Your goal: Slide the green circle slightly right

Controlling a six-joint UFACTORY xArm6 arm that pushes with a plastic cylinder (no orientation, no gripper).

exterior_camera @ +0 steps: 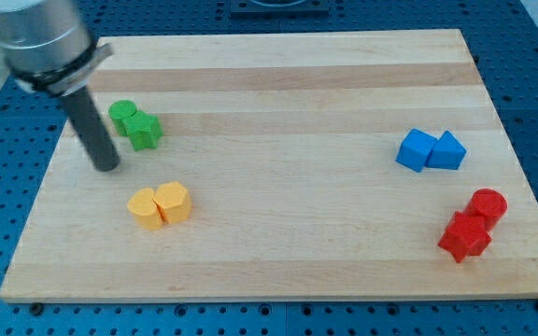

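Note:
The green circle [121, 114] sits on the wooden board [278, 103] at the view's upper left. A green star-shaped block [144, 131] touches it on its lower right. My tip [107, 166] is on the board just below and slightly left of the green circle, a short gap away, touching neither green block. The dark rod rises from the tip toward the view's upper left.
Two yellow blocks [159, 204] sit together below my tip. Two blue blocks [431, 150] sit at the view's right. A red circle [488, 204] and a red star-like block [464, 235] sit at the lower right. Blue perforated table surrounds the board.

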